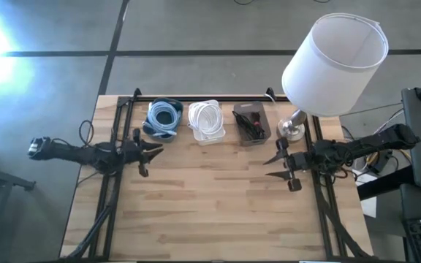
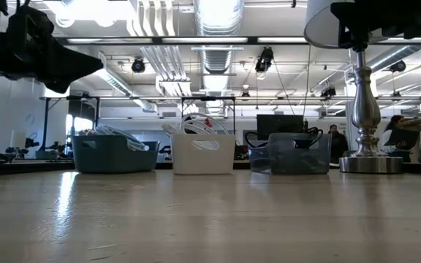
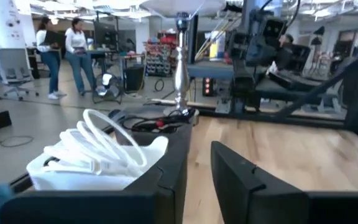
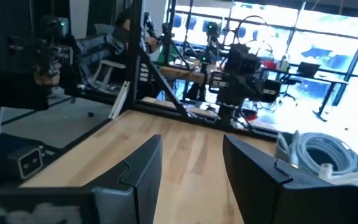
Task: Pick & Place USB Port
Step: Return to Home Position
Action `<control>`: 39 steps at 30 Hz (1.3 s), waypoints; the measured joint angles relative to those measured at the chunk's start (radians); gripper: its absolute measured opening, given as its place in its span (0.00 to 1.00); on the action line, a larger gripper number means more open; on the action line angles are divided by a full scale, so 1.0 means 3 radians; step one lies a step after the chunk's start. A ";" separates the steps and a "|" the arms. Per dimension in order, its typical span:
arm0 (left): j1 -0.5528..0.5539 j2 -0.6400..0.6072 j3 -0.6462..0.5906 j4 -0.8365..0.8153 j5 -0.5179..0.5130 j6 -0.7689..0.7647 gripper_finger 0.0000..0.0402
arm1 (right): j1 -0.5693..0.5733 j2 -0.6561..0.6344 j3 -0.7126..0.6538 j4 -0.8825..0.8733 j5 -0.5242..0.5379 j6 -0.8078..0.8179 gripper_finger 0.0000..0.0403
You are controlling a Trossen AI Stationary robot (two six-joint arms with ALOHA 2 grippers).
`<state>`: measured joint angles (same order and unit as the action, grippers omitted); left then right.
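Observation:
Three small bins stand in a row on their bases at the table's far edge. The blue bin (image 1: pixel 164 117) holds a coiled pale-blue cable, the white bin (image 1: pixel 207 120) white cables, and the dark clear bin (image 1: pixel 252 123) black cables with a red piece. I cannot single out a USB part. My left gripper (image 1: pixel 152 155) hovers nearly closed over the table's left side, just in front of the blue bin; its fingers (image 3: pixel 166 174) point right. My right gripper (image 1: pixel 270 168) hovers open on the right, in front of the lamp base, pointing left (image 4: pixel 191 168).
A table lamp with a white shade (image 1: pixel 335 62) stands on its metal base (image 1: pixel 292 128) at the far right corner, beside the dark bin. A black frame rail runs behind the bins. Bare wood (image 1: pixel 210 197) fills the middle and near side. People stand in the room beyond.

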<state>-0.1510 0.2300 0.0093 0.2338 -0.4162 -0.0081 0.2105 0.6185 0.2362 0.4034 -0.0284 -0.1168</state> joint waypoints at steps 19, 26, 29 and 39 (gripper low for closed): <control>0.0157 0.0005 -0.0005 -0.0442 0.0044 0.0079 0.04 | -0.0044 -0.0655 -0.0754 0.0274 0.0005 0.0058 0.37; 0.0157 0.0006 -0.0005 -0.0465 0.0040 -0.0338 0.03 | -0.0060 -0.0689 -0.0759 0.0196 0.0015 0.0076 0.37; 0.0157 0.0005 -0.0003 -0.0463 0.0039 -0.0383 0.03 | -0.0060 -0.0689 -0.0758 0.0168 0.0015 0.0198 0.37; 0.0157 0.0005 0.0003 -0.0463 0.0039 -0.0395 0.03 | -0.0059 -0.1191 -0.0757 -0.0157 0.0011 0.0360 0.33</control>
<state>-0.1040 0.2314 0.0101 0.0948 -0.4046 -0.1266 0.1928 0.2613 0.0090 0.3562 -0.0250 -0.0088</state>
